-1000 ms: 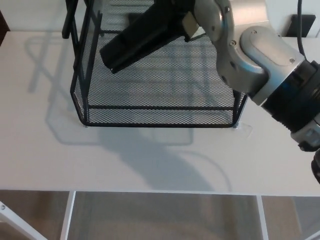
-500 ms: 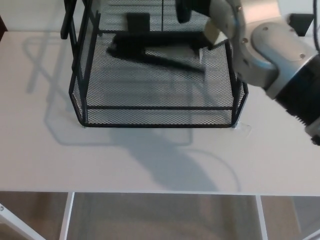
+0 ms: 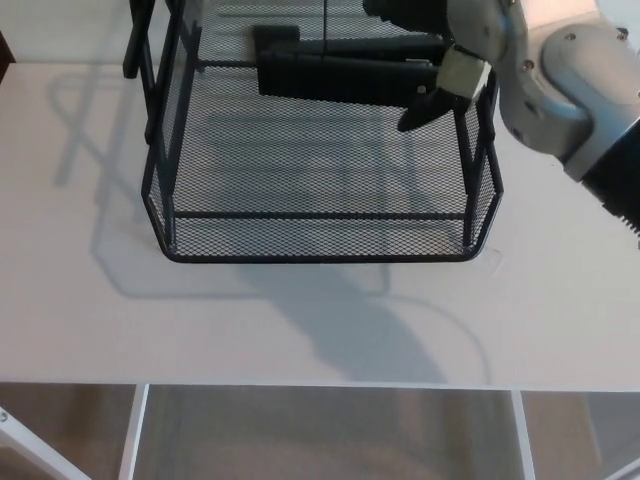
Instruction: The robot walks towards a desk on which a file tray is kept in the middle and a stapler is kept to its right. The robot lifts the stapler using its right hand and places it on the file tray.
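The black stapler [image 3: 340, 76] lies flat and level along the back of the black mesh file tray [image 3: 320, 214], in the middle of the white desk [image 3: 80, 260]. My right hand [image 3: 432, 62] hangs over the tray's back right corner, at the stapler's right end. One finger [image 3: 422, 110] points down just in front of the stapler, apart from it, and the rest of the hand is above and behind it. The hand stands open around that end. The silver and black right forearm [image 3: 570, 90] comes in from the upper right.
The tray's raised side walls [image 3: 160, 150] stand higher than its low front lip. A black upright [image 3: 133, 40] stands at the tray's back left. The desk's front edge [image 3: 320, 384] runs across the bottom, with floor below.
The stapler went from tilted in my right hand above the tray to lying flat at the tray's back. The hand let it go and drew back toward the right.
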Controlling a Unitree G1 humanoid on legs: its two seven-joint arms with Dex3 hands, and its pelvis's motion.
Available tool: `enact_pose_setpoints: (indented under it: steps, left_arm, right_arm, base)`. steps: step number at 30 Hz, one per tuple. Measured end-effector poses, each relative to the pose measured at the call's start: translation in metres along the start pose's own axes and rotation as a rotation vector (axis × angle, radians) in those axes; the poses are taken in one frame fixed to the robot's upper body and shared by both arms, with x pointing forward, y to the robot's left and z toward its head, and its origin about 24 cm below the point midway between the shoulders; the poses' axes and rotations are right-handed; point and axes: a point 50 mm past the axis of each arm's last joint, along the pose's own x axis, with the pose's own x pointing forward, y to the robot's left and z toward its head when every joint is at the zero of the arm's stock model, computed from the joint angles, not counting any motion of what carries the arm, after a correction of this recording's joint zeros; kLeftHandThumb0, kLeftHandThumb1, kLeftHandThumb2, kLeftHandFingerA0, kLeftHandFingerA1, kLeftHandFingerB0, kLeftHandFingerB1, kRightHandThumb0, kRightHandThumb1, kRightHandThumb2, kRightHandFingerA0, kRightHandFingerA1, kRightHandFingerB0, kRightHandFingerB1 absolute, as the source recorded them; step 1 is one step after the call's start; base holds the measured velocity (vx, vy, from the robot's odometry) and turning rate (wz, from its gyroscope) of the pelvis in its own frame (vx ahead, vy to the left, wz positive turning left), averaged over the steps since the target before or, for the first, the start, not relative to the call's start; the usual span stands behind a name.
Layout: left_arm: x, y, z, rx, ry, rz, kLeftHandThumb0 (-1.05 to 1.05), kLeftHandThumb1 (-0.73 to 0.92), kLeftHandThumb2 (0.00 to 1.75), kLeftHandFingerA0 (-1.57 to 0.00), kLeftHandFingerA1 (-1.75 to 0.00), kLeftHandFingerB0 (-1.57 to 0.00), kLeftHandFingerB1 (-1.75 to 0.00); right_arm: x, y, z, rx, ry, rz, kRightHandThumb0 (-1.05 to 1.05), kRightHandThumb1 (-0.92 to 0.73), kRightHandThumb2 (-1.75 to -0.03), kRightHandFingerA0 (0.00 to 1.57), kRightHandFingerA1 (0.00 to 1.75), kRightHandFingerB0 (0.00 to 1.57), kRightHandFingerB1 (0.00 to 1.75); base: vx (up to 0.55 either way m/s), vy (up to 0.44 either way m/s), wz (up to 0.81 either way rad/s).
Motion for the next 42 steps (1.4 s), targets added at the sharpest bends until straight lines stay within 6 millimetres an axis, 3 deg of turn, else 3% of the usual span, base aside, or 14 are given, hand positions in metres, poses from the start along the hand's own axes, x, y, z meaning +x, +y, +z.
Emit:
enact_pose_setpoints:
  steps: [9, 10, 12, 14, 15, 19, 20, 23, 25, 26, 27, 36, 37, 42]
  left_arm:
    - [-0.001, 0.002, -0.003, 0.003, 0.008, 0.005, -1.05, 0.90, 0.87, -0.25, -1.44, 0.00, -1.15]
    - [-0.002, 0.003, -0.003, 0.003, 0.009, 0.006, -1.05, 0.87, 1.10, -0.31, -1.25, 0.00, -1.02]
    - [-0.002, 0.003, -0.004, 0.004, 0.011, 0.007, -1.05, 0.92, 0.84, -0.27, -1.37, 0.00, -1.14]
    - [-0.002, 0.003, -0.005, 0.005, 0.013, 0.007, -1.05, 0.91, 1.05, -0.31, -1.28, 0.00, -1.06]
    - [-0.002, 0.003, -0.005, 0.005, 0.013, 0.007, -1.05, 0.90, 0.87, -0.27, -1.41, 0.00, -1.15]
    - [-0.002, 0.002, -0.004, 0.003, 0.012, 0.004, -1.05, 0.91, 1.03, -0.34, -1.33, 0.00, -1.11]
    - [-0.002, 0.002, -0.004, 0.003, 0.012, 0.003, -1.05, 0.91, 0.90, -0.34, -1.41, 0.00, -1.21]
    - [-0.001, 0.001, -0.005, 0.001, 0.013, 0.002, -1.05, 0.90, 0.85, -0.30, -1.41, 0.00, -1.17]
    - [-0.001, 0.001, -0.005, 0.001, 0.013, 0.002, -1.05, 0.92, 1.02, -0.34, -1.35, 0.00, -1.12]
    - [-0.001, 0.001, -0.005, 0.001, 0.013, 0.001, -1.05, 0.90, 0.89, -0.33, -1.43, 0.00, -1.26]
    - [-0.001, 0.001, -0.005, 0.001, 0.013, 0.001, -1.05, 0.89, 0.88, -0.30, -1.46, 0.00, -1.23]
    - [-0.001, -0.001, -0.004, -0.001, 0.010, -0.002, -1.05, 0.92, 0.84, -0.29, -1.42, 0.00, -1.22]
    - [-0.001, -0.001, -0.004, -0.002, 0.009, -0.003, -1.05, 0.92, 0.84, -0.29, -1.44, 0.00, -1.21]
    - [0.000, -0.002, -0.003, -0.003, 0.007, -0.005, -1.05, 0.92, 0.84, -0.25, -1.39, 0.00, -1.13]
  right_arm:
    - [-0.010, -0.029, -0.001, -0.036, -0.024, 0.019, -1.05, -0.67, -0.60, 0.00, 0.00, 0.00, 0.00]
    - [-0.011, -0.032, -0.003, -0.021, -0.030, 0.024, -1.05, -0.68, -0.62, 0.00, 0.00, 0.00, 0.00]
    - [-0.018, -0.038, -0.005, -0.009, -0.054, 0.019, -1.00, -0.59, -0.85, 0.00, 0.00, 0.00, 0.00]
    - [-0.028, -0.046, -0.007, -0.005, -0.076, -0.001, -0.94, -0.73, -0.62, 0.00, 0.00, 0.00, 0.00]
    - [-0.032, -0.049, -0.009, -0.004, -0.083, -0.015, -0.96, -0.57, -0.93, 0.00, 0.07, 0.05, 0.07]
    - [-0.058, -0.067, -0.019, 0.038, -0.131, -0.126, -0.86, -0.53, -0.78, 0.00, 0.07, 0.12, 0.35]
    - [-0.063, -0.070, -0.023, 0.051, -0.140, -0.149, -0.87, -0.56, -0.96, 0.00, 0.11, 0.13, 0.40]
    - [-0.083, -0.077, -0.040, 0.103, -0.158, -0.228, -0.77, -0.55, -0.93, 0.04, 0.33, 0.15, 0.45]
    - [-0.093, -0.078, -0.051, 0.136, -0.161, -0.264, -0.74, -0.54, -0.90, 0.04, 0.44, 0.19, 0.45]
    - [-0.099, -0.077, -0.060, 0.157, -0.157, -0.282, -0.69, -0.67, -0.61, 0.09, 0.43, 0.31, 0.31]
    - [-0.103, -0.076, -0.066, 0.173, -0.153, -0.295, -0.76, -0.55, -0.90, 0.11, 0.50, 0.26, 0.46]
    - [-0.124, -0.059, -0.113, 0.300, -0.082, -0.336, -0.71, -0.50, -0.87, 0.09, 0.57, 0.26, 0.49]
    - [-0.127, -0.054, -0.123, 0.328, -0.063, -0.335, -0.70, -0.65, -0.60, 0.19, 0.52, 0.35, 0.36]
    - [-0.137, -0.034, -0.150, 0.413, -0.018, -0.336, -0.68, -0.51, -0.88, 0.10, 0.55, 0.24, 0.49]
  base:
    - [0.00, 0.000, 0.00]
    - [0.00, 0.000, 0.00]
    - [0.00, 0.000, 0.00]
    - [0.00, 0.000, 0.00]
    - [0.00, 0.000, 0.00]
    - [0.00, 0.000, 0.00]
    - [0.00, 0.000, 0.00]
    - [0.00, 0.000, 0.00]
    - [0.00, 0.000, 0.00]
    - [0.00, 0.000, 0.00]
    - [0.00, 0.000, 0.00]
    - [0.00, 0.000, 0.00]
    - [0.00, 0.000, 0.00]
    - [0.00, 0.000, 0.00]
